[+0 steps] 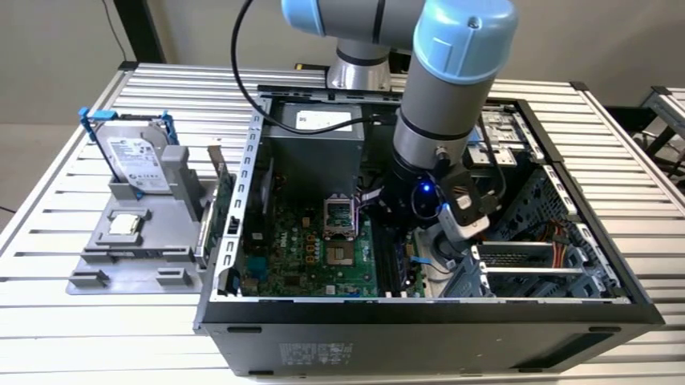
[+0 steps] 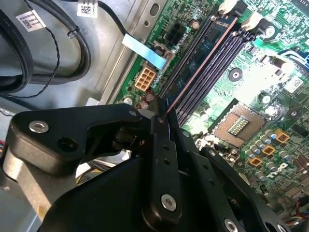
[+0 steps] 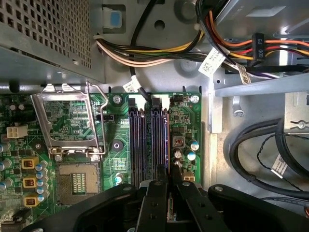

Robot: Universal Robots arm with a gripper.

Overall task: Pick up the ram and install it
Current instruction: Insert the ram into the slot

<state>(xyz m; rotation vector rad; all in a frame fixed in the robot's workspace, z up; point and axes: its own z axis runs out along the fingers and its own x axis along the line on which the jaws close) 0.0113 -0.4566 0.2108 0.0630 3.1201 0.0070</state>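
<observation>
The ram (image 2: pixel 202 66) is a thin stick seen edge-on, running from my fingertips along the memory slots (image 3: pixel 149 140) on the green motherboard. My gripper (image 2: pixel 166 118) is shut on its near end, with a black finger (image 2: pixel 161 150) on either side. In the first wrist view the gripper (image 3: pixel 169 181) sits right over the slot nearest the board's edge. In the exterior view the gripper (image 1: pixel 407 241) is low inside the open computer case (image 1: pixel 428 309), over the motherboard (image 1: pixel 305 257). I cannot tell whether the stick is pressed home.
The CPU socket (image 3: pixel 77 179) with its raised metal frame lies beside the slots. Bundled wires (image 3: pixel 159 53) and a black cable loop (image 3: pixel 256 159) crowd the case. A grey fixture (image 1: pixel 128 241) at the exterior view's left holds a blue-framed hard drive (image 1: pixel 137 160).
</observation>
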